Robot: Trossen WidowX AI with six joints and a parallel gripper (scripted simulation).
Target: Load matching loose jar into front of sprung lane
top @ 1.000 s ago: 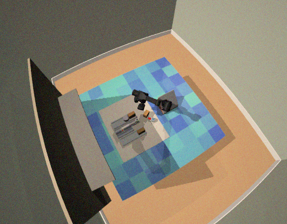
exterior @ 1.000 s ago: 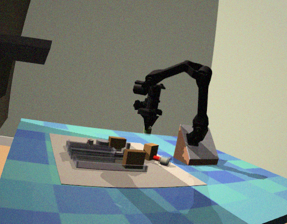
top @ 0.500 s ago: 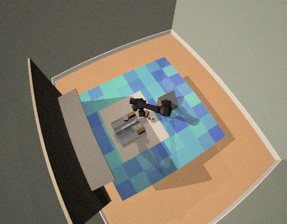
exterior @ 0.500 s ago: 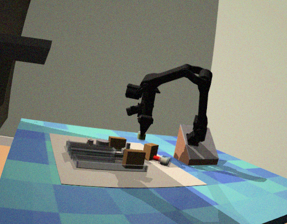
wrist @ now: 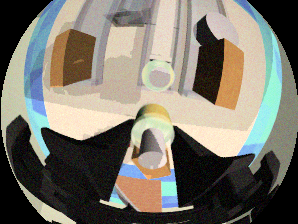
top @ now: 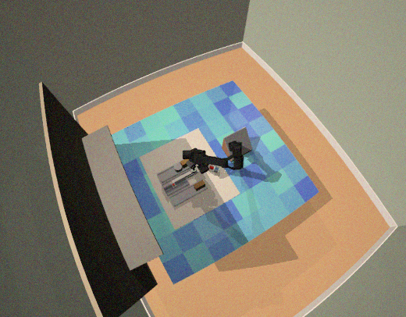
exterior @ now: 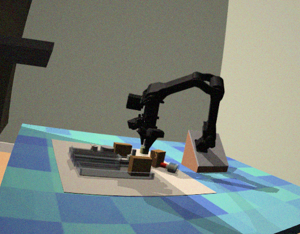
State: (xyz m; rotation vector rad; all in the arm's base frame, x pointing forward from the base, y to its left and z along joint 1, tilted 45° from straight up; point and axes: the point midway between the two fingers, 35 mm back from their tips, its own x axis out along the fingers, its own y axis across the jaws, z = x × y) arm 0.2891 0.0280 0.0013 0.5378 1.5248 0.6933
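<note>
The tool (wrist: 152, 141) pinches the pale jar (wrist: 152, 137) just before the lane (wrist: 160, 16).

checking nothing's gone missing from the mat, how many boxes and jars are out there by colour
brown boxes: 3
pale green jars, one in the jaws, one in the lane: 2
red jar, lying down: 1
dark jar with a grey top: 1
total: 7
</note>
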